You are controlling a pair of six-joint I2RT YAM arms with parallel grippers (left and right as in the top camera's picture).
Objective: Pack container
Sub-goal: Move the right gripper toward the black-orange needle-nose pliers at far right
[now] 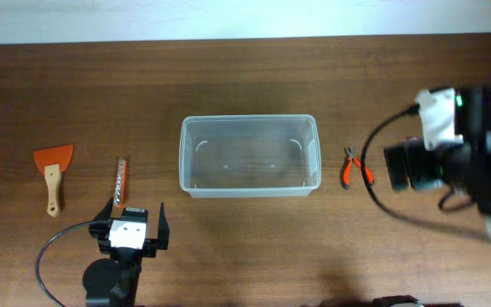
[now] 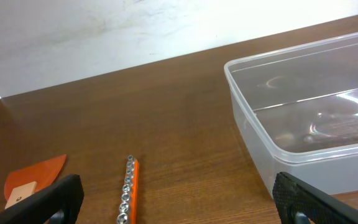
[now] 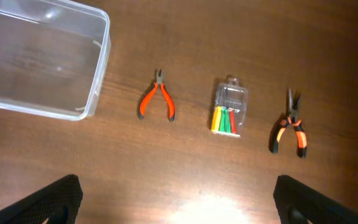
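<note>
The orange, wooden-handled scraper is lying near the left edge of the bench. The left gripper is standing open, empty, by the front edge. The large clear rectangular plastic container is sitting mid-bench. The right gripper is hovering open, empty, near the right edge.

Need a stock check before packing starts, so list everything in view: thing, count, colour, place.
container: 1, clear, table centre, empty
scraper: 1, orange blade, wooden handle, far left
socket rail: 1, orange with silver sockets, between scraper and container
orange pliers: 1, orange handles, just right of container
case: 1, clear with yellow, green and red pieces, right of orange pliers
orange-black pliers: 1, orange and black handles, farthest right
table: 1, brown wood
left gripper: 1, black, open, by the socket rail's near end
right gripper: 1, black, open, above pliers and case
</note>
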